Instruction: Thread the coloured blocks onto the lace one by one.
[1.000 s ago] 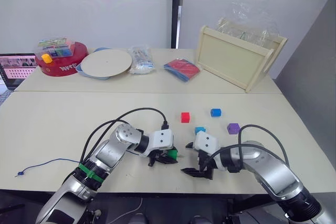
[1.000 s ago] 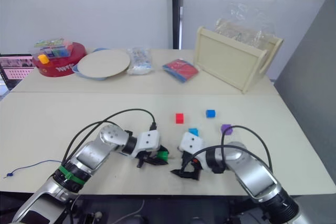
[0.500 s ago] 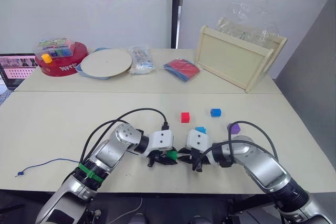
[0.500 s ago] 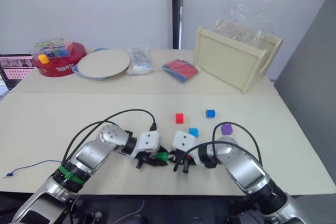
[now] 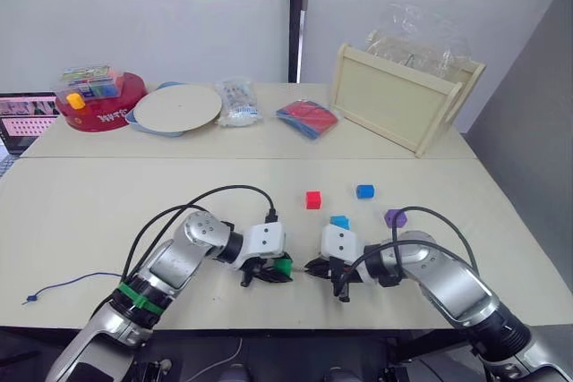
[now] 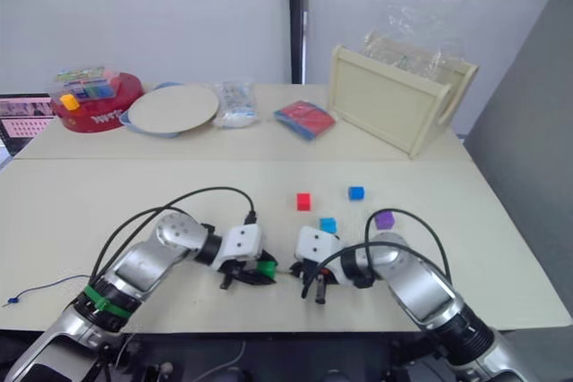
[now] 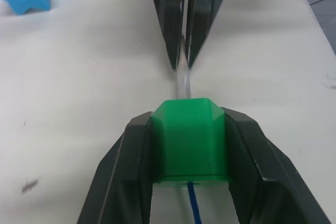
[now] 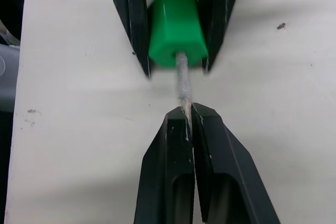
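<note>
My left gripper (image 5: 266,273) is shut on a green block (image 7: 189,140), holding it just above the table's front edge. The lace runs through this block: its dark-blue cord (image 7: 192,203) enters on one side and its pale stiff tip (image 8: 182,80) sticks out on the other. My right gripper (image 8: 189,111) is shut on that tip, facing the left gripper a short gap away. The lace's knotted end (image 5: 33,294) lies at the far left of the table. Loose behind the grippers are a red block (image 5: 313,199), a dark blue block (image 5: 365,191), a light blue block (image 5: 340,222) and a purple block (image 5: 395,217).
On the far table stand a red round tub (image 5: 98,109), a pale plate (image 5: 179,107), a clear packet (image 5: 238,100), a red and blue pack (image 5: 309,118) and a wooden crate (image 5: 403,100). A laptop screen (image 5: 22,118) is at the far left.
My right gripper, open a second ago, has moved left to the green block and closed on the lace tip. The left gripper keeps its hold on the block.
</note>
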{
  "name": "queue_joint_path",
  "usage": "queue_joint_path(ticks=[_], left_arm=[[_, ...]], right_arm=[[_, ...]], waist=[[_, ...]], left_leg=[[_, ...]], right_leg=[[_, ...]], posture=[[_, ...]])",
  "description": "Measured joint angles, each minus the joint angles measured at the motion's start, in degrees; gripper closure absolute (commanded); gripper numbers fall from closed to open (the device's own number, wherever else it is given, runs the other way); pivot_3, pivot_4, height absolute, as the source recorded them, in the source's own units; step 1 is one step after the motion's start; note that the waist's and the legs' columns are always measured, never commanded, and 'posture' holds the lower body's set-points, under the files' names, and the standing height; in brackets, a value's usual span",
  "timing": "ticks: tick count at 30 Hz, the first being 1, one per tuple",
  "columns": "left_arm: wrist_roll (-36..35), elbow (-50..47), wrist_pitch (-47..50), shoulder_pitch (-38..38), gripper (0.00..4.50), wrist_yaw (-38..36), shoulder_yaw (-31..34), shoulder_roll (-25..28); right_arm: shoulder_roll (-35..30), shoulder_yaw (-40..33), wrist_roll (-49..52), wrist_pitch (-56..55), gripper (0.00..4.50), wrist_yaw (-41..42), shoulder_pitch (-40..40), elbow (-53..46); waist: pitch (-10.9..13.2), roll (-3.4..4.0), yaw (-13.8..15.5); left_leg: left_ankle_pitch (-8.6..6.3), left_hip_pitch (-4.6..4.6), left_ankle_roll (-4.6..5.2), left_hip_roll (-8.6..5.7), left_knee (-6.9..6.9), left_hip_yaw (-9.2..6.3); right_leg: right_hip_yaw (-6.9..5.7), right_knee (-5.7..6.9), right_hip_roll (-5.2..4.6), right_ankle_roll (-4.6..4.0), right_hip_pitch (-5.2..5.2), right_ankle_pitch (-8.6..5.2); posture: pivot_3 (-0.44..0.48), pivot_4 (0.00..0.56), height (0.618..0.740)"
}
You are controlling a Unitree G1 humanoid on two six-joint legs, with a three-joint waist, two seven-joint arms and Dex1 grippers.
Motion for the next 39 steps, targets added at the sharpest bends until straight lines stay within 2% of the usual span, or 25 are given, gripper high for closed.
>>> queue_joint_path(ticks=[4,7,15,18,21,23,27,29,32,36,39], left_arm=[[-1.90,-1.21,-1.73,4.68,3.16,-0.86,4.72,7.22],[-2.70,1.18,-6.44,9.05,3.16,-1.49,10.31,15.31],[-2.74,20.73,-17.99,17.58,3.16,-2.79,20.99,31.31],[-2.51,26.24,-22.32,21.50,3.16,-2.38,24.09,34.40],[-2.49,28.47,-25.03,24.30,3.16,-1.72,26.83,35.11],[-2.49,29.22,-26.31,24.43,2.13,-0.78,27.59,35.05],[-3.35,28.95,-23.32,22.48,0.80,-0.73,28.65,33.83],[-4.40,25.86,-20.44,21.50,0.18,-0.73,28.74,32.62],[-7.19,17.84,-13.81,20.52,0.18,-1.08,28.90,31.68],[-12.96,5.84,-5.34,19.60,0.18,-1.37,29.59,29.65],[-16.59,-4.37,2.15,16.77,0.18,0.43,26.52,23.57]], right_arm=[[-1.17,-1.52,-0.05,-0.20,4.50,0.15,0.08,0.10],[-1.61,-1.75,-0.03,-0.63,4.50,0.45,0.86,0.05],[-2.08,-2.85,0.03,-0.64,4.50,0.51,2.36,-1.06],[-2.16,-2.89,0.02,-0.69,4.50,0.52,2.56,-1.09],[-1.95,-2.88,0.00,-0.96,4.50,0.54,2.55,-1.08],[-1.72,-2.86,-0.01,-1.25,4.50,0.58,2.55,-1.02],[-1.09,-2.64,-0.04,-1.87,4.50,0.87,2.31,-0.59],[-0.77,-2.52,-0.04,-2.15,4.50,1.20,2.08,-0.50],[-0.58,-2.45,-0.07,-2.23,4.50,1.55,1.73,-0.41],[0.09,-2.30,-0.14,-2.24,4.50,1.57,1.61,-0.19],[1.40,-1.57,-0.54,-2.11,4.50,1.38,1.19,0.05]], waist=[[0.00,0.00,-0.84],[0.00,0.00,-1.62],[0.03,0.11,-2.32],[0.05,0.19,-2.00],[0.05,0.20,-1.82],[0.05,0.20,-1.71],[0.05,0.19,-1.60],[0.07,0.13,-1.33],[0.17,-0.17,-0.76],[0.18,-0.20,-0.36],[0.18,-0.19,-0.18]], left_leg=[[0.00,0.14,0.00,0.11,-0.16,0.01],[0.00,0.36,0.00,0.18,-0.40,0.03],[-0.01,0.66,0.01,0.26,-0.72,0.11],[-0.01,0.59,0.01,0.26,-0.74,0.15],[-0.01,0.54,0.01,0.26,-0.73,0.18],[-0.01,0.52,0.01,0.26,-0.73,0.18],[0.00,0.25,0.00,0.25,-0.63,0.17],[0.01,-0.07,-0.02,0.25,-0.52,0.14],[0.02,-0.14,-0.04,0.25,-0.50,0.12],[0.02,-0.12,-0.04,0.22,-0.49,0.14],[0.02,-0.14,-0.04,0.20,-0.44,0.12]], right_leg=[[0.02,0.01,0.08,-0.01,-0.01,0.00],[0.05,0.04,0.14,-0.04,0.02,-0.01],[0.11,0.12,0.20,-0.19,0.01,-0.10],[0.10,0.12,0.17,-0.22,-0.04,-0.11],[0.09,0.12,0.15,-0.22,-0.09,-0.11],[0.08,0.14,0.16,-0.22,-0.10,-0.11],[0.07,0.23,0.16,-0.22,-0.35,-0.11],[0.04,0.33,0.15,-0.22,-0.60,-0.10],[0.02,0.32,0.15,-0.22,-0.63,-0.10],[0.03,0.32,0.12,-0.22,-0.62,-0.10],[0.02,0.32,0.11,-0.22,-0.58,-0.10]], posture=[[0.000,0.150,0.740],[0.000,0.150,0.740],[0.000,0.150,0.740],[0.000,0.150,0.740],[0.000,0.150,0.740],[0.000,0.150,0.740],[0.000,0.150,0.740],[0.000,0.150,0.740],[0.000,0.150,0.740],[0.000,0.150,0.740],[0.000,0.150,0.740]])
